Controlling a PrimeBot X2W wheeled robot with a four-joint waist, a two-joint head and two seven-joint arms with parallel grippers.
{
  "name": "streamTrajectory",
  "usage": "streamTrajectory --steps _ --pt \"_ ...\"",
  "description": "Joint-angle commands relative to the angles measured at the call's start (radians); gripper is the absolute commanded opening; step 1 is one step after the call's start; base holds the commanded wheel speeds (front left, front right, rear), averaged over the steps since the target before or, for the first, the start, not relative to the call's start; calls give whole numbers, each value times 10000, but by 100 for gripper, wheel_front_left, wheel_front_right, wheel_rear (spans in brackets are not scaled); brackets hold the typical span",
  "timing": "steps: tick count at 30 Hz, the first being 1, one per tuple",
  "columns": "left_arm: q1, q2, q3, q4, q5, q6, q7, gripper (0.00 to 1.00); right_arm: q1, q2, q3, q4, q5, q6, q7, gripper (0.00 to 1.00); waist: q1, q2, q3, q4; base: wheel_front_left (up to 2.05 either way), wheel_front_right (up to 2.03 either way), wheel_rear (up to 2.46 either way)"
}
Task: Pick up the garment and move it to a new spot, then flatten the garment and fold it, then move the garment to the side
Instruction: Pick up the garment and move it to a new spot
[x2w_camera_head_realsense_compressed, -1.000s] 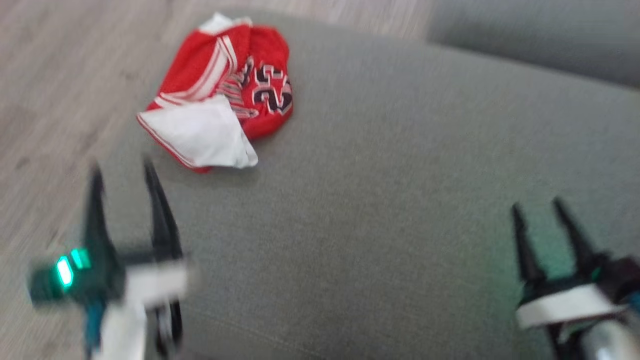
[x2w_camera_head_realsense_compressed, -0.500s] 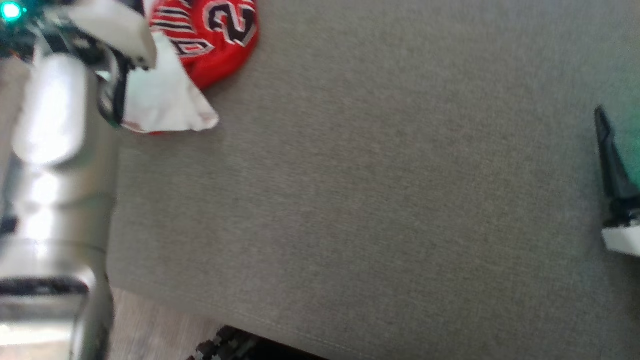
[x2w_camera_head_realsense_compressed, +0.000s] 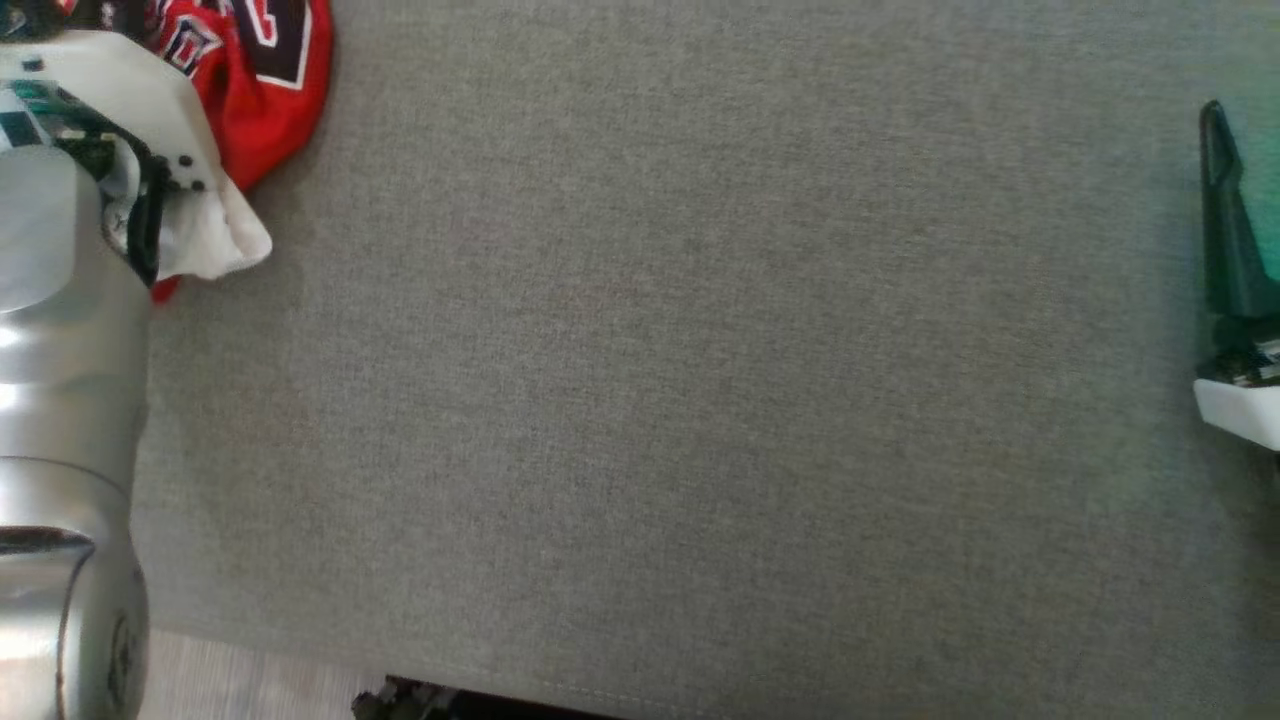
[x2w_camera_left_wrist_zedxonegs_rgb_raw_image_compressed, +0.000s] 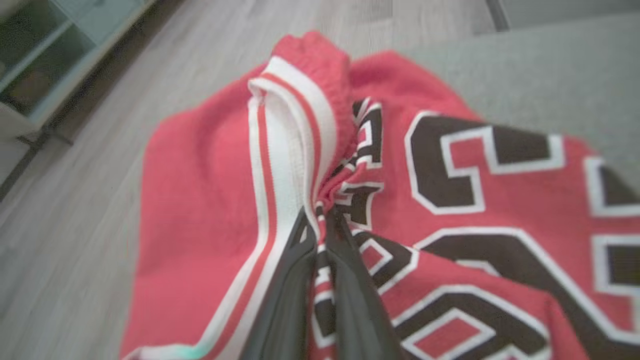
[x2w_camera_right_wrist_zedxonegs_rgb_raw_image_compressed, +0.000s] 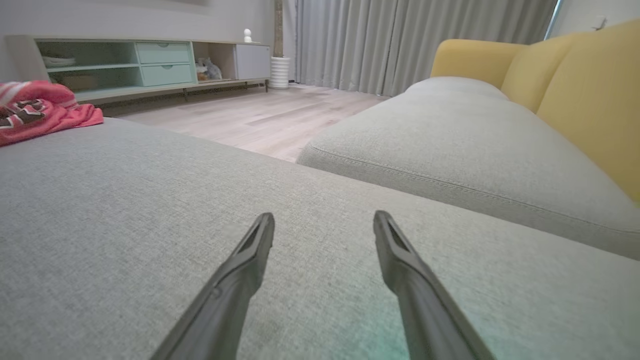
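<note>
The garment is a crumpled red jersey with white striped trim and black numbers. It lies at the top left corner of the head view (x2w_camera_head_realsense_compressed: 275, 95), near the cushion's left edge. In the left wrist view my left gripper (x2w_camera_left_wrist_zedxonegs_rgb_raw_image_compressed: 320, 222) is shut on a raised fold of the garment (x2w_camera_left_wrist_zedxonegs_rgb_raw_image_compressed: 200, 210), where the white trim meets the lettering. My silver left forearm (x2w_camera_head_realsense_compressed: 60, 350) hides those fingers in the head view. My right gripper (x2w_camera_right_wrist_zedxonegs_rgb_raw_image_compressed: 324, 220) hovers open and empty over bare cushion, far from the garment (x2w_camera_right_wrist_zedxonegs_rgb_raw_image_compressed: 35, 112); one of its fingers (x2w_camera_head_realsense_compressed: 1228, 220) shows at the head view's right edge.
A wide grey sofa cushion (x2w_camera_head_realsense_compressed: 700, 400) carries everything. A second grey cushion (x2w_camera_right_wrist_zedxonegs_rgb_raw_image_compressed: 450, 140) and a yellow backrest (x2w_camera_right_wrist_zedxonegs_rgb_raw_image_compressed: 590, 100) lie beyond my right gripper. Wooden floor (x2w_camera_right_wrist_zedxonegs_rgb_raw_image_compressed: 260, 115) and a low shelf unit (x2w_camera_right_wrist_zedxonegs_rgb_raw_image_compressed: 150, 60) stand past the cushion's edge.
The head camera has swung down and right, shifting the whole picture. My left arm has reached down to the garment and its fingers have shut on a fold. The right gripper stays open.
</note>
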Motion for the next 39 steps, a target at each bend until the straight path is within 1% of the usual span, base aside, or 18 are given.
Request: streamTrajectory --steps 1,5,8,14,17,19,23,24,27,30,32,35,37,39 --pt "-203 873 91 -326 122 58 -704 0 710 105 206 402 0 65 110 100 -3 1 -439 -87 0 0 0" --pt "-496 1151 -224 -519 422 64 -1973 0 729 670 384 622 55 65 110 100 -3 1 -1495 -316 0 0 0" --pt "-677 1309 -553 -800 684 -2 -2375 0 824 1167 576 799 110 65 110 100 -3 1 -2444 -648 0 0 0" --pt "-703 1228 -1187 -1910 634 -320 -2624 0 1271 2124 773 1014 237 65 110 100 -3 1 -4300 -1771 0 0 0" --pt "-500 1103 -1779 -2691 551 -377 -2517 0 1537 2426 797 1042 288 65 110 100 -3 1 -4898 -2447 0 0 0" --pt "-252 934 -2415 -3358 248 -385 -2313 0 1679 2567 820 1044 311 65 110 100 -3 1 -5138 -2894 0 0 0" --pt "468 720 -3358 -4901 -597 -389 -1859 0 1899 2777 832 1039 350 65 110 100 -3 1 -5312 -3718 0 0 0" --pt "468 720 -3358 -4901 -597 -389 -1859 0 1899 2777 832 1039 350 65 110 100 -3 1 -5312 -3718 0 0 0" --pt "1340 435 -3951 -5903 -1098 -390 -1520 0 1992 2938 860 1048 378 65 110 100 -3 1 -5254 -4267 0 0 0" --pt "2380 133 -4501 -6492 -1350 -391 -1324 0 1959 3099 897 1007 403 65 110 100 -3 1 -4978 -4760 0 0 0" --pt "3118 -98 -4894 -6547 -1298 -345 -1398 0 1895 3198 908 967 431 65 110 100 -3 1 -4709 -5008 0 0 0" --pt "4283 -609 -5411 -6223 -1389 -285 -1731 0 1770 3326 921 952 465 65 110 100 -3 1 -4313 -5261 0 0 0" --pt "4942 -952 -5753 -5887 -1432 -289 -2070 0 1697 3386 946 951 476 65 110 100 -3 1 -4120 -5344 0 0 0" --pt "5465 -1299 -5882 -5597 -1559 -193 -2396 0 1672 3424 901 970 485 65 110 100 -3 1 -4028 -5323 0 0 0"
